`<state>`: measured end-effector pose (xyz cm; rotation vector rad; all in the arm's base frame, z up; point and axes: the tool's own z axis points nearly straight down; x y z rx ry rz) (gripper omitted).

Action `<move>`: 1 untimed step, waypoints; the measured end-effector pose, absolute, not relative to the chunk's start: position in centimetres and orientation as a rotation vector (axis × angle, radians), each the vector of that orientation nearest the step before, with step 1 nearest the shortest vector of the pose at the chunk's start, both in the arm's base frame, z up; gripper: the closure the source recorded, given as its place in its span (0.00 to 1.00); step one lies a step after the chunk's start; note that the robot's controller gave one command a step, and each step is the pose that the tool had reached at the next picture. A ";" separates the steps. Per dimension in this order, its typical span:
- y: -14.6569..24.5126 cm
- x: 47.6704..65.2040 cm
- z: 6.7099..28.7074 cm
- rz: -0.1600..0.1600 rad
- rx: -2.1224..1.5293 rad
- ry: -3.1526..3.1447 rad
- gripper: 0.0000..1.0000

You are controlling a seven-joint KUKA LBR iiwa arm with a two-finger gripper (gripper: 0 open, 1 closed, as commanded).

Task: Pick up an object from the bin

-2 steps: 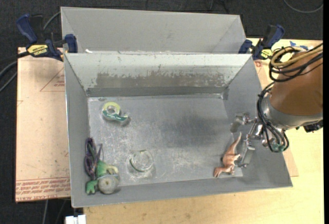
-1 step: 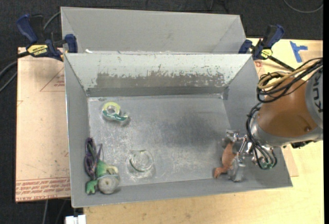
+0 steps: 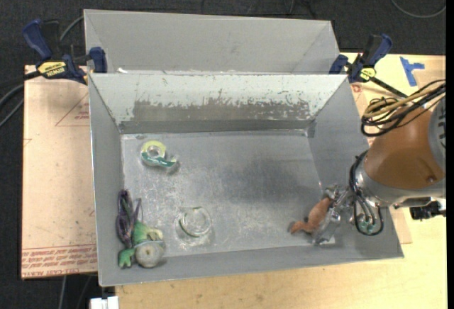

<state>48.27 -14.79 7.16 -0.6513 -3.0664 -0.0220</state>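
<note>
Lying at the lower right of the bin (image 3: 248, 180) floor, an orange-brown elongated thing (image 3: 310, 220) is seen, its long axis running from lower left to upper right. Its upper right end appears to be touched by the gripper (image 3: 330, 218). Whether the gripper is wide or closed cannot be told.

Pincer (image 3: 329, 222) beside small orange thing (image 3: 313, 218)

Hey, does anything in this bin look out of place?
Nothing stands out. A small orange-brown thing lies beside the gripper in the near right corner of the grey metal bin; the other loose things lie along its left side, none visibly broken.
</note>
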 end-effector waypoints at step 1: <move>-14.8 48.3 7.2 -0.022 -0.651 -3.067 1.00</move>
